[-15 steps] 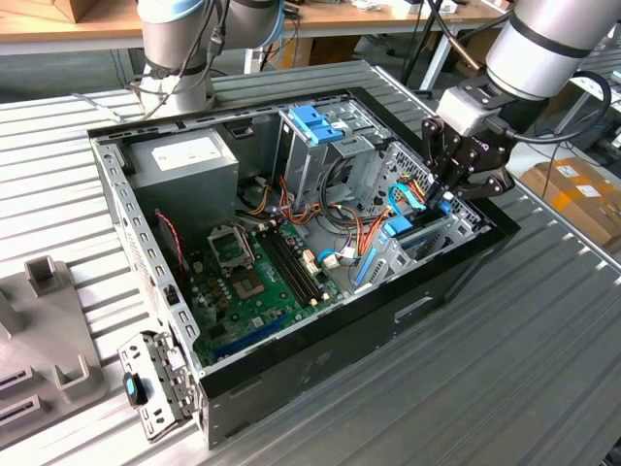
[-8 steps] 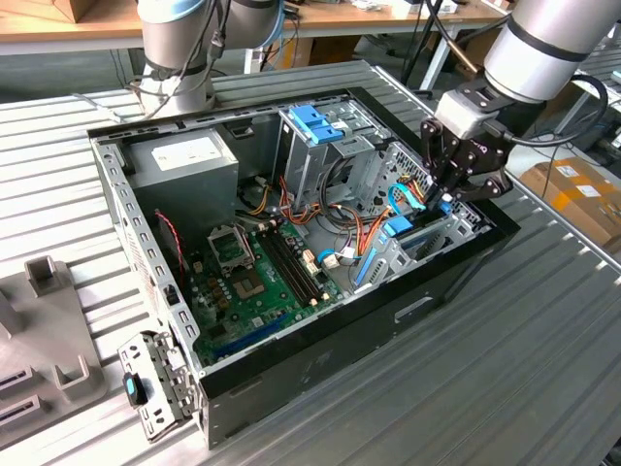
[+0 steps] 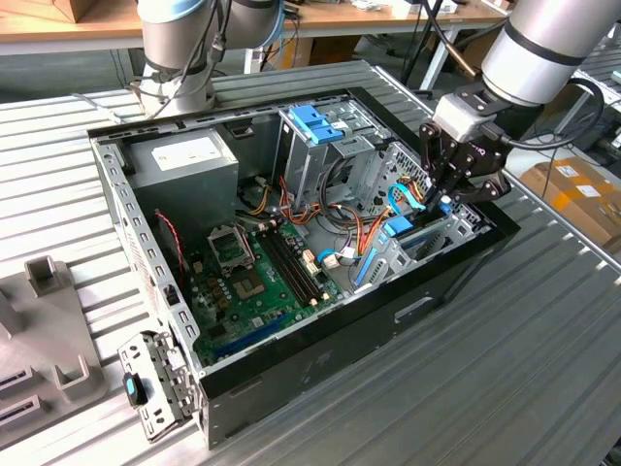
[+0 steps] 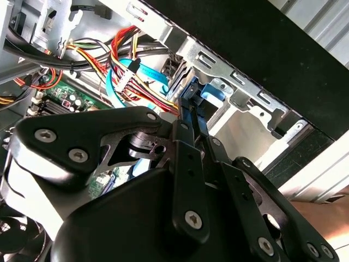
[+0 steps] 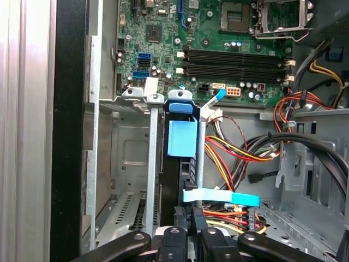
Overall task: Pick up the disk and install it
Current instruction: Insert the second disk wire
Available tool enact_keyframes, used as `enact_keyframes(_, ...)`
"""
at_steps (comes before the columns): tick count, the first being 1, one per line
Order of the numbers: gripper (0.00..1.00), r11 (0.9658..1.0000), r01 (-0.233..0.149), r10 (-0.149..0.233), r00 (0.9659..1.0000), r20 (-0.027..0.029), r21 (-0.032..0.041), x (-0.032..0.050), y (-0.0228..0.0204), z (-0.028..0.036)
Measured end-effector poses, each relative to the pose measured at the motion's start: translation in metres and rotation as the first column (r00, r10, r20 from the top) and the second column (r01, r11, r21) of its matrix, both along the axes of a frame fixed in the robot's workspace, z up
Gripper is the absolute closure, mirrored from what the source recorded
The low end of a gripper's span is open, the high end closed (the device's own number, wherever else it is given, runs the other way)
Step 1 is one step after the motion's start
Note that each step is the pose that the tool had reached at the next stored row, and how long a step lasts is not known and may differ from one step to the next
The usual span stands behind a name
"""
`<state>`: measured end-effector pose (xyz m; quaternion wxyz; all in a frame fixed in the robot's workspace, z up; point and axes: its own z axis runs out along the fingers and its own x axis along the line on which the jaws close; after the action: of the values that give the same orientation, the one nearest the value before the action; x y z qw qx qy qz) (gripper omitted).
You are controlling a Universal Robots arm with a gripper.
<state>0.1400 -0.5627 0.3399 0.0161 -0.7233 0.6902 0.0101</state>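
Observation:
The disk (image 5: 181,139) stands on edge in the narrow metal bay (image 5: 122,158) at the open computer case's (image 3: 388,320) corner, on the exterior view's right. Its light-blue carrier and blue end tab (image 5: 180,106) face the motherboard. My gripper (image 3: 439,202) reaches down into that bay from above the case wall. In both wrist views its black fingers (image 5: 185,218) sit close together on the disk's near edge (image 4: 191,98), so the gripper (image 4: 192,109) is shut on the disk. The disk's grey body is mostly hidden between the bay walls.
A tall metal cage with a blue top (image 3: 315,126) stands mid-case, behind bundles of coloured cables (image 3: 361,233). The motherboard (image 3: 247,282) and power supply (image 3: 189,160) fill the exterior view's left half. A second arm's base (image 3: 179,58) stands behind the case; a grey fixture (image 3: 44,320) lies left.

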Motion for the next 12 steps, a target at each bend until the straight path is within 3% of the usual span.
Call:
enact_keyframes(6, 0.84, 1.0, 0.0, 0.0, 1.0, 0.0, 0.0009, 0.0, 0.0001, -0.0007)
enact_keyframes(8, 0.76, 1.0, 0.0, 0.0, 1.0, 0.0, 0.0016, 0.0, 0.0, -0.0013)
enact_keyframes(10, 0.76, 1.0, 0.0, 0.0, 1.0, 0.0, 0.0005, 0.0, 0.0, -0.0002)
enact_keyframes(11, 0.76, 1.0, 0.0, 0.0, 1.0, 0.0, 0.0007, 0.0, 0.0001, 0.004)
enact_keyframes(12, 0.76, 1.0, 0.0, 0.0, 1.0, 0.0, 0.0006, 0.0, 0.0001, 0.0186)
